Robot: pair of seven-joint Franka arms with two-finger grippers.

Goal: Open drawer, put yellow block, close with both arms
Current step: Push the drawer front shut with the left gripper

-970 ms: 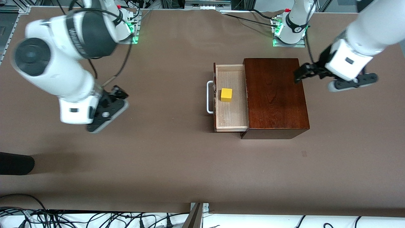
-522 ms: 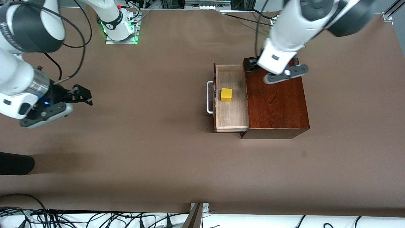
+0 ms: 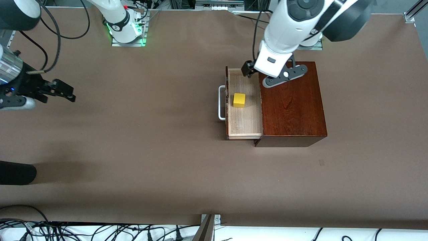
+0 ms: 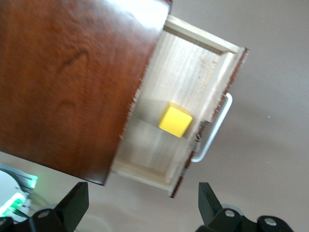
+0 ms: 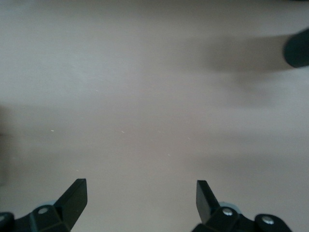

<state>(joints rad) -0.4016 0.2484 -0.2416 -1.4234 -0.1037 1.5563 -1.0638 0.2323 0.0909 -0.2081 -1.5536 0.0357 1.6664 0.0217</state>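
1. Drawer (image 3: 243, 103) stands pulled out of the dark brown wooden box (image 3: 291, 100), toward the right arm's end of the table; its pale wood floor lies bare to view, and its white bar handle (image 3: 221, 102) sits on the reddish-brown front.
2. The yellow block (image 3: 239, 100) rests flat on the drawer's floor, close to the drawer's front panel and apart from the box's edge.
3. The left wrist view shows the same block (image 4: 175, 121) inside the tray, with the box's glossy top (image 4: 72, 82) filling much of that picture.
4. The left gripper (image 3: 248, 69) hangs in the air over the corner of the drawer that lies next to the box and farthest from the front camera; its jaws are spread wide and hold nothing.
5. The right gripper (image 3: 63, 92) is over bare table (image 3: 150, 150) at the right arm's end, well apart from the drawer; its fingers (image 5: 72, 195) are wide apart with only brown tabletop between them.
6. A dark rounded object (image 3: 16, 172) lies at the table's edge, nearer to the front camera than the right gripper.
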